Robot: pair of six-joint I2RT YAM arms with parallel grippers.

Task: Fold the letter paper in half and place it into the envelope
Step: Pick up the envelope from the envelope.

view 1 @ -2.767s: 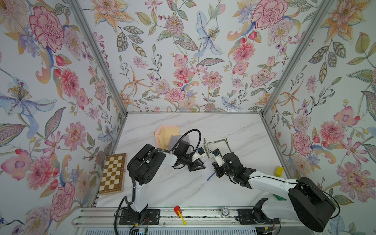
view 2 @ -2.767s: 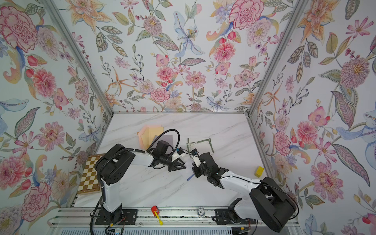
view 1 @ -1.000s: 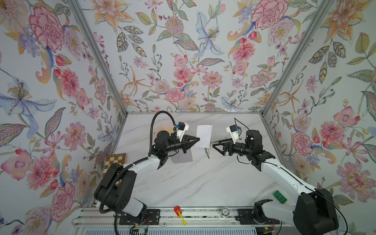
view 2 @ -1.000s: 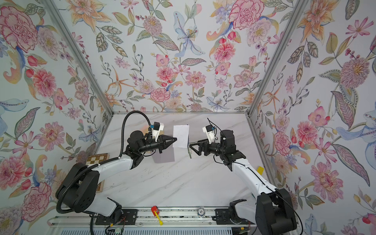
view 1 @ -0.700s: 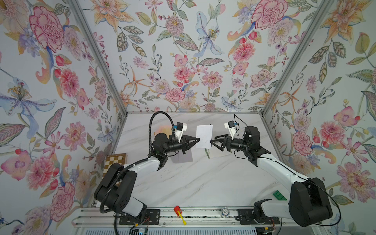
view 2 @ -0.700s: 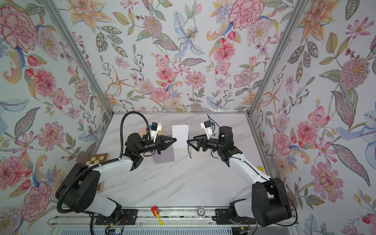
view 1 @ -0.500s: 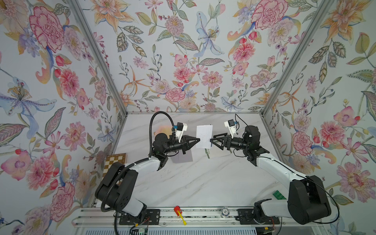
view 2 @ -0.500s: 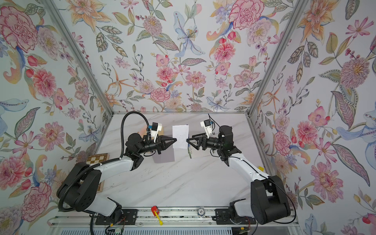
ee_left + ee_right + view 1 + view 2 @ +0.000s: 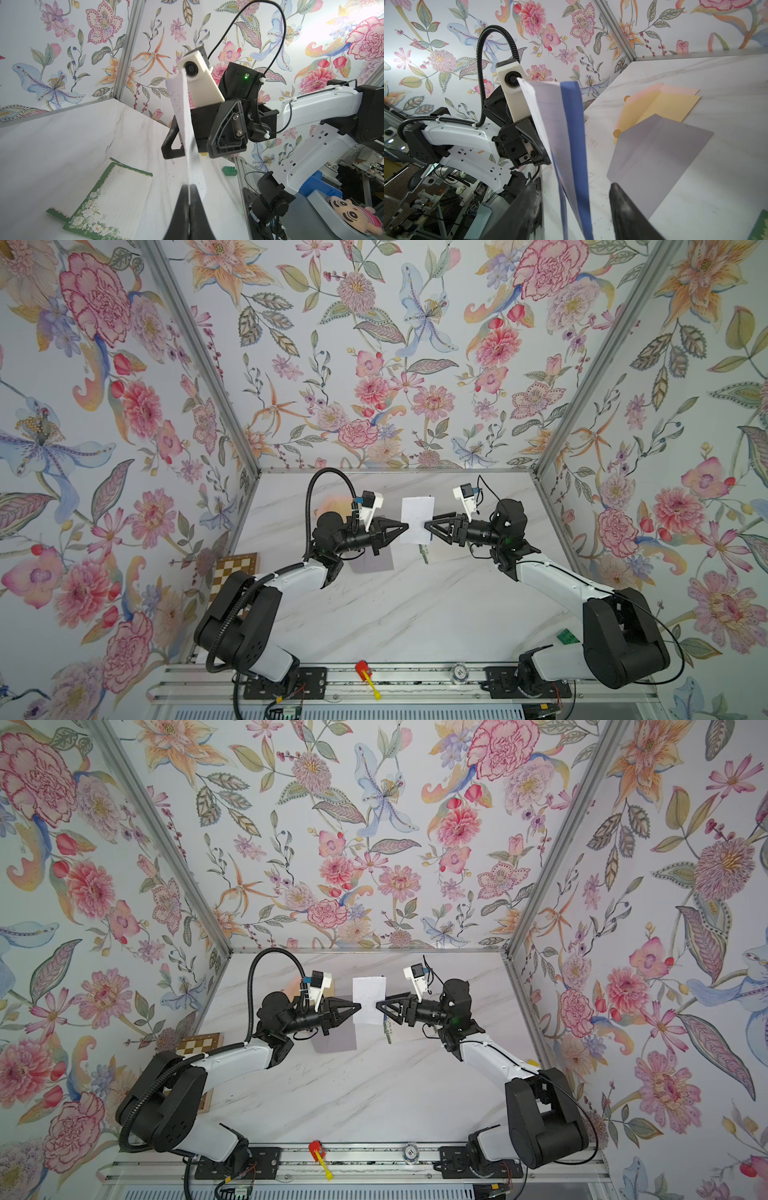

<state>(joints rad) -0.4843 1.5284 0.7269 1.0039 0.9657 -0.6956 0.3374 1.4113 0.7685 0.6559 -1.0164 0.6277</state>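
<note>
A white lined letter paper (image 9: 417, 520) with a blue edge hangs upright in the air over the table's far middle, in both top views (image 9: 369, 1000). It looks doubled over in the right wrist view (image 9: 556, 128). My left gripper (image 9: 407, 526) is shut on its left edge, seen as closed tips (image 9: 189, 187) pinching the sheet (image 9: 182, 116). My right gripper (image 9: 427, 526) straddles the right edge, open (image 9: 573, 185), with a gap on each side of the paper. A grey envelope (image 9: 660, 155) lies flat below (image 9: 372, 566).
A yellow-pink envelope (image 9: 660, 104) lies behind the grey one. A green-bordered floral sheet (image 9: 116, 191) rests on the table under the right gripper (image 9: 423, 551). A chessboard (image 9: 235, 568) is at the left edge and a green block (image 9: 567, 637) at the right front.
Both arms have risen from the table, the left one lifting the paper. Over the last second my right gripper moved in on the paper's right edge and its jaws narrowed around it.
</note>
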